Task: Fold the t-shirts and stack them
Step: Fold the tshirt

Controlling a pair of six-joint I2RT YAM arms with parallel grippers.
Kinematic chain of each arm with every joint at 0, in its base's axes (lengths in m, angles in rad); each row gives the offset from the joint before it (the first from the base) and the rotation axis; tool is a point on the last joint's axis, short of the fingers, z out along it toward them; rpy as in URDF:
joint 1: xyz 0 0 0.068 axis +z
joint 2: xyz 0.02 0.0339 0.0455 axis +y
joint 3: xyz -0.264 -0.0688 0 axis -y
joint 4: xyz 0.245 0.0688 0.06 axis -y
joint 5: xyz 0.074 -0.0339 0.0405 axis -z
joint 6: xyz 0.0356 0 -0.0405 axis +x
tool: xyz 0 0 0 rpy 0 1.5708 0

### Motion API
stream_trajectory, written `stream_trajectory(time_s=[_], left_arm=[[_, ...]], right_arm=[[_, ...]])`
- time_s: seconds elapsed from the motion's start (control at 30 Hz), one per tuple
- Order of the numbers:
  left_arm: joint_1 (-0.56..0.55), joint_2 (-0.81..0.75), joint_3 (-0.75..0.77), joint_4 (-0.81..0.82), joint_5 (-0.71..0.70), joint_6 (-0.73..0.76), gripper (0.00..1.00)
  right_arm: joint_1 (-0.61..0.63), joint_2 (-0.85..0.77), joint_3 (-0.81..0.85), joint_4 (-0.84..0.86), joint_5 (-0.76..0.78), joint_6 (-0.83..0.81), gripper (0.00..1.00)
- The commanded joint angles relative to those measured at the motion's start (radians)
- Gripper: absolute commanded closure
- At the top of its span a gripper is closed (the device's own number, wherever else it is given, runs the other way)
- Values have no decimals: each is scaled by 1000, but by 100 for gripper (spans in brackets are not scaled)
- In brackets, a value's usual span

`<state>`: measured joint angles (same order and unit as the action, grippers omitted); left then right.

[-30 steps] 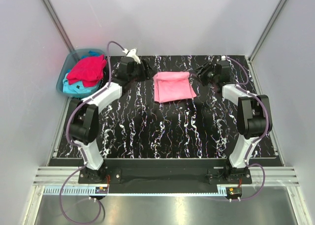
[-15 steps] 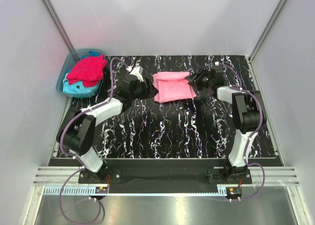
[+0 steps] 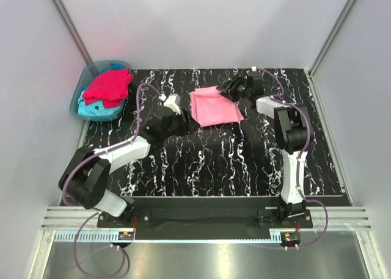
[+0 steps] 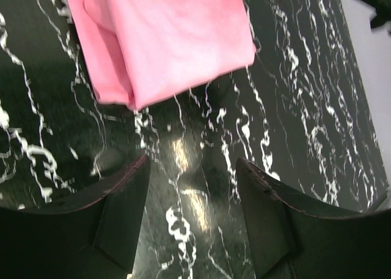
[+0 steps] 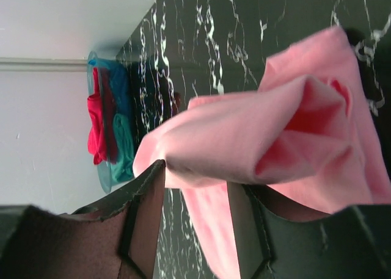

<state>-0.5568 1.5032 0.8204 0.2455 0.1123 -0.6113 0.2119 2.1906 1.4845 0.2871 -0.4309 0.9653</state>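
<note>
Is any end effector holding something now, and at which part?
Left end effector holds nothing. Right end effector holds nothing either, its fingers apart at the pink t-shirt's far right edge.

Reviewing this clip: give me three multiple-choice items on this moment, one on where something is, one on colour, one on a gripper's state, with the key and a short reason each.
1. Where is the pink t-shirt?
A. In the tub
B. On the black marbled table, at its far side
C. Draped over the left arm

2. Which colours are the t-shirts lying in the tub?
A. Red and turquoise
B. Yellow and white
C. Both pink

3. How does the left gripper stand?
A. Shut on the pink t-shirt
B. Shut and empty
C. Open, with only table between its fingers

Key:
1 B: the top view shows it on the table between the two grippers.
2 A: the red t-shirt lies over the turquoise t-shirt there.
3 C: the left wrist view shows its fingers apart, short of the cloth.
</note>
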Motion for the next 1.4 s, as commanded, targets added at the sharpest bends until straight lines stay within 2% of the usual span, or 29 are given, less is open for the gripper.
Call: stream_trajectory(time_s=[0.0, 0.1, 0.23, 0.37, 0.43, 0.5, 0.63, 0.73, 0.83, 0.87, 0.93, 1.07, 1.17, 1.23, 1.37], left_arm=[[-44, -101, -41, 51, -49, -4, 37], [-90, -159, -69, -1, -89, 11, 37], [-129, -221, -105, -23, -111, 15, 37], [-156, -268, -124, -48, -135, 21, 37], [-163, -270, -130, -49, -151, 21, 37], [-163, -258, -132, -54, -163, 24, 37], [-155, -201, -119, -45, -220, 53, 37], [-109, -135, -128, 33, -154, 39, 35], [16, -62, -213, 274, 28, -63, 32], [84, -34, -234, 399, 64, -91, 32], [135, 43, -253, 492, 131, -145, 32], [219, 181, -190, 612, 213, -188, 32], [250, 291, -107, 640, 282, -225, 34], [256, 325, -34, 614, 296, -213, 35], [270, 387, 132, 458, 305, -137, 35]], right_arm=[[0, 72, 115, 4, 1, -17, 48], [-22, 139, 241, 0, -12, -4, 48], [-42, 193, 328, -15, -19, -2, 48], [-46, 242, 466, -90, -35, -14, 48], [-43, 230, 465, -94, -42, -16, 48], [-43, 173, 404, -100, -26, -37, 48], [-55, 13, 147, -101, 41, -102, 47], [-69, -110, -36, -69, 83, -137, 45], [-104, -198, -172, -31, 86, -161, 43], [-133, -227, -200, -14, 71, -163, 43], [-164, -245, -262, 6, 57, -165, 42], [-206, -236, -273, 18, 31, -166, 37], [-244, -195, -248, 11, -9, -166, 35], [-264, -174, -234, 14, -32, -160, 34], [-273, -95, -196, 27, -115, -145, 34]])
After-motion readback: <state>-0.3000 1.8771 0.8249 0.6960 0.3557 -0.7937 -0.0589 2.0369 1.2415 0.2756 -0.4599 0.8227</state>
